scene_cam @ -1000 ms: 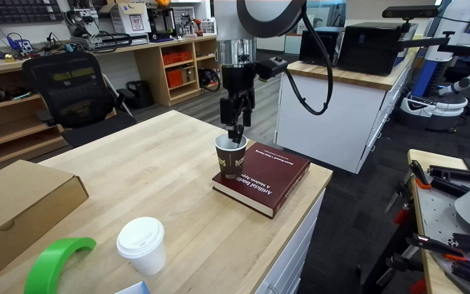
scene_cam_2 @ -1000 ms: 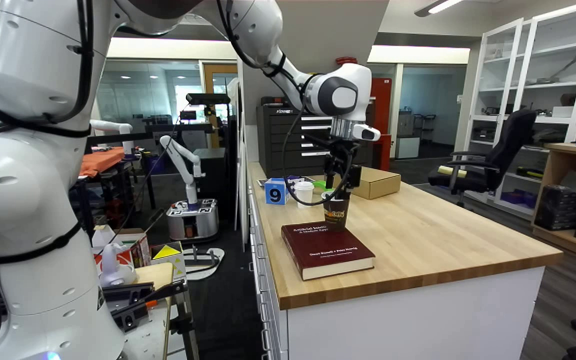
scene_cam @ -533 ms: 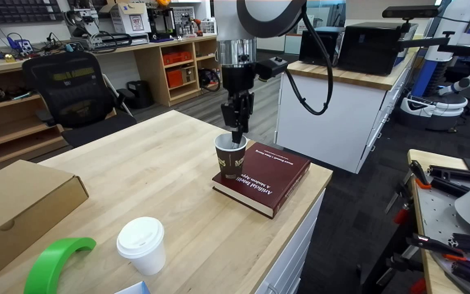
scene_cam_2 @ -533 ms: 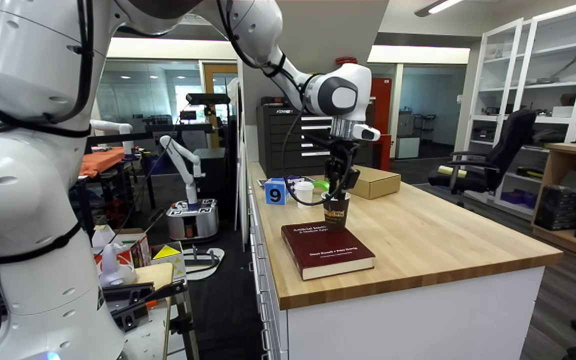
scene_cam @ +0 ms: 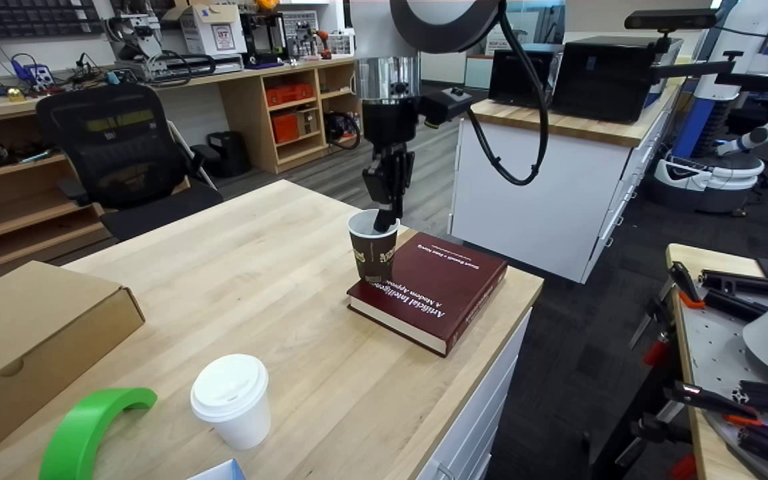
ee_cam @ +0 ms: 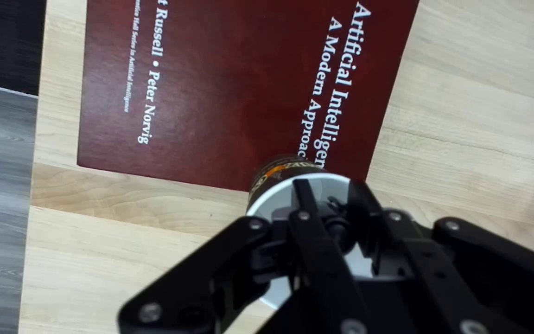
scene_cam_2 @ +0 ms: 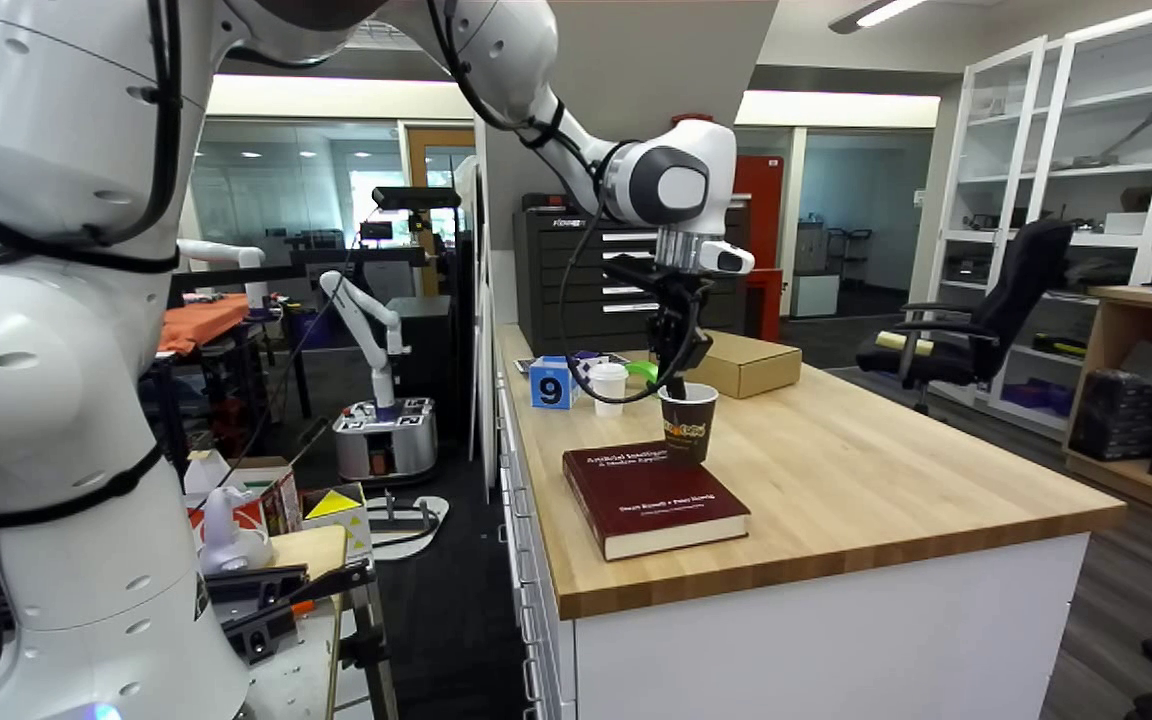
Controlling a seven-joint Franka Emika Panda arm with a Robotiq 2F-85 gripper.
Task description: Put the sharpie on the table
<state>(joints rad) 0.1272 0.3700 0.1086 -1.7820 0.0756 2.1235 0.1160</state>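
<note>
Dark red in its cover, the closed book lies flat on the pale wood table, near one corner of it. Where the book's title ends, at that corner of the cover, we see a brown paper cup hiding the last letters of the print; we cannot tell whether its base rests wholly on the book or partly overhangs. The marker is inside this cup, above the same corner of the book, and in the wrist view we see only its dark, rounded end. The robot arm reaches over the book in both exterior views, and its gripper points down past the cup's rim, the two fingers pinching the marker, one on each side of it. Off the book's title edge, and well apart from it, we find a white cup with a lid. On that same side of the book, also well apart, we see a green arch, a cardboard box and a blue block with a 9 on it.
</note>
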